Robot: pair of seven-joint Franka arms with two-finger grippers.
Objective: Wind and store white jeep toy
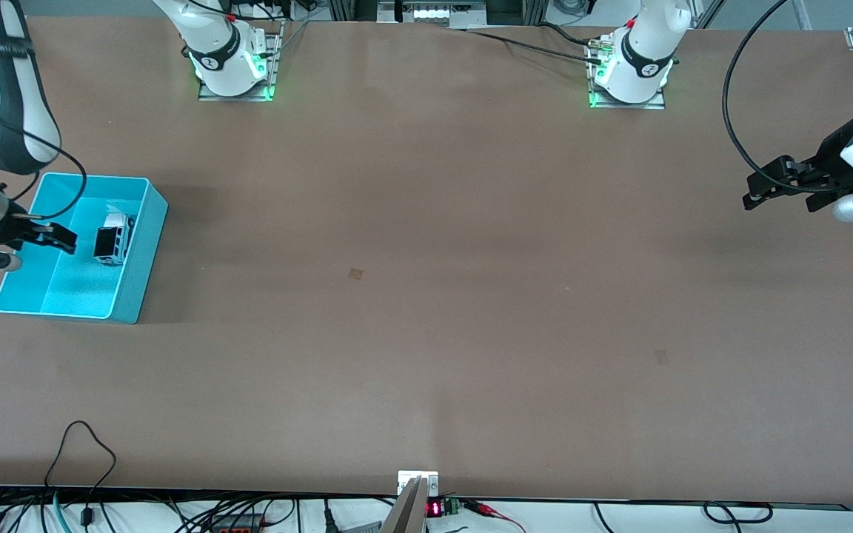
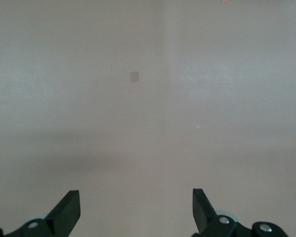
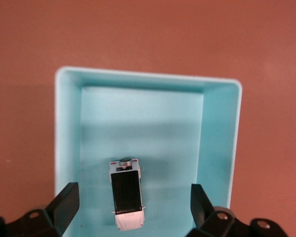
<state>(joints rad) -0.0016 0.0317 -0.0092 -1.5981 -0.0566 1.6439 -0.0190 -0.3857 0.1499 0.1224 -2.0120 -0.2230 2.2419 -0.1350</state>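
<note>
White toy jeep (image 1: 114, 238) sits upright on the floor of the turquoise bin (image 1: 138, 285), at the right arm's end of the counter (image 1: 426, 296). Right gripper (image 1: 30, 240) hangs over the bin, jaws spread, empty. Left gripper (image 1: 778, 185) waits over bare counter, jaws spread.

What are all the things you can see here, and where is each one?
white jeep toy: one, white with black roof, in the bin.
turquoise bin: one, turquoise, at the right arm's end of the table.
table: one, brown.
cables: several, black, along the table edge nearest the front camera.
right gripper: one, black, open, over the bin.
left gripper: one, black, open, waiting over the left arm's end of the table.
</note>
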